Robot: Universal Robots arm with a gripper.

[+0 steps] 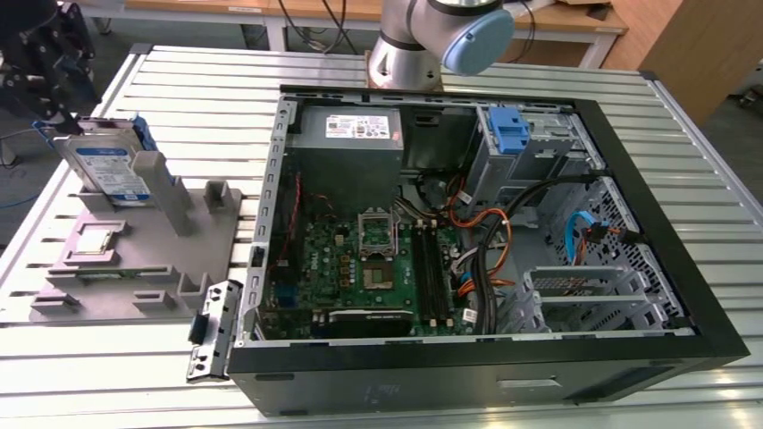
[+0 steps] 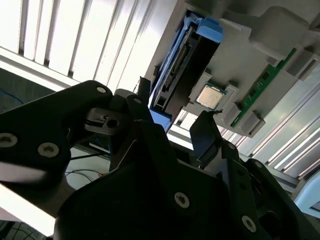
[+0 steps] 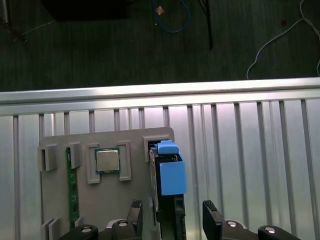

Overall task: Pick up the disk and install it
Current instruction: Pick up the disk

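The disk (image 1: 107, 165) stands on edge in a slot of the grey fixture (image 1: 143, 259), at the exterior view's left. It is silver-grey with a white-and-blue label and a blue carrier frame. In the first wrist view my gripper (image 3: 172, 222) is open, with one dark finger on each side of the disk (image 3: 170, 175) and a small gap on both sides. The second wrist view shows the same fingers (image 2: 205, 132) straddling the disk's (image 2: 175, 70) connector edge.
The open computer case (image 1: 667, 268) lies on the slatted metal table (image 1: 703, 134), with a motherboard (image 1: 357, 268), a grey power-supply box (image 1: 352, 134) and a blue latch (image 1: 507, 130) at the drive bay. A processor (image 3: 107, 160) and a green memory stick (image 3: 72, 185) sit in the fixture. The table edge (image 3: 160, 90) is close behind it.
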